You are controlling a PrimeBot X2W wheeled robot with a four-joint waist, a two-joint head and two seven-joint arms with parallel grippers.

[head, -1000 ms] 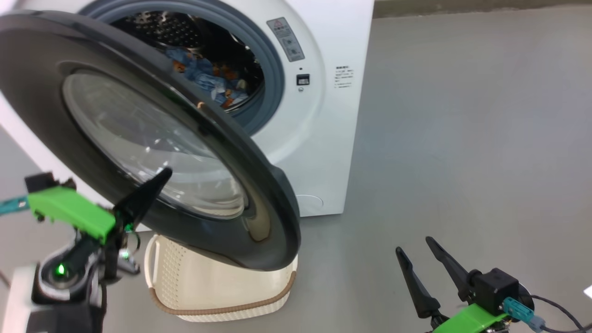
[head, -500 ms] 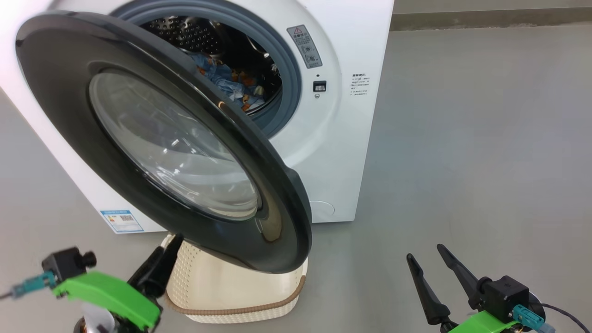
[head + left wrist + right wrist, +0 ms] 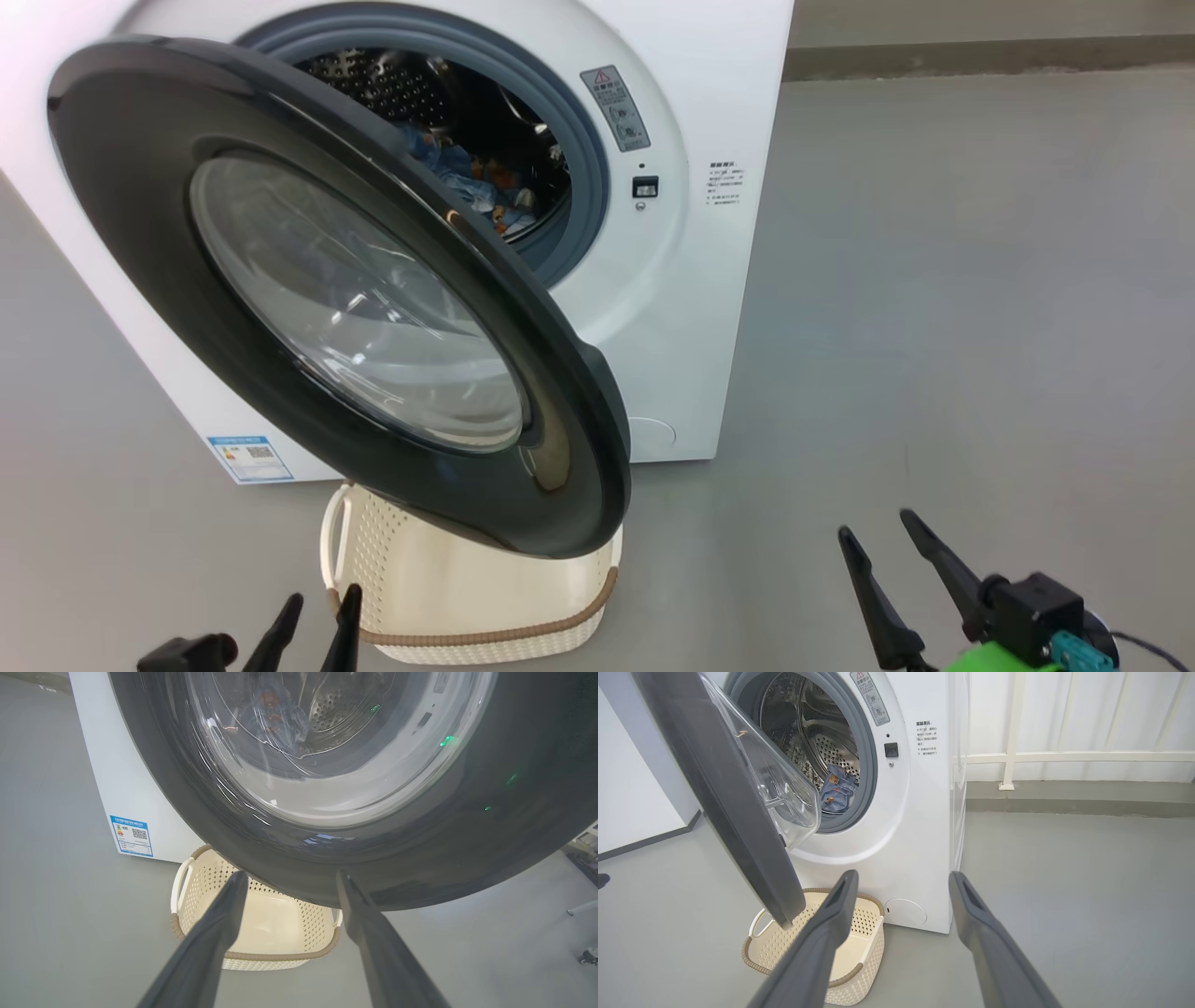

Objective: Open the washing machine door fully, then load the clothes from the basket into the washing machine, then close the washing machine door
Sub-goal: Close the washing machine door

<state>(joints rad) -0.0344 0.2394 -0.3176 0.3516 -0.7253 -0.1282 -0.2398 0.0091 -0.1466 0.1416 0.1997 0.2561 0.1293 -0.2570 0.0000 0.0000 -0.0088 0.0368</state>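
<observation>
Both my pincers are spread wide and hold nothing: the left gripper (image 3: 323,597) at seven o'clock in my head view, the right gripper (image 3: 876,525) at five. The clothes (image 3: 467,177) lie in the drum of the washing machine (image 3: 691,280) at twelve o'clock. The basket (image 3: 485,597), at six under the door's lower edge, looks empty. I judge loading done and closing the step in hand. The washing machine door (image 3: 355,308) hangs half swung, its outer face towards me. Next I should press that face near its free edge and push towards one o'clock until it latches.
</observation>
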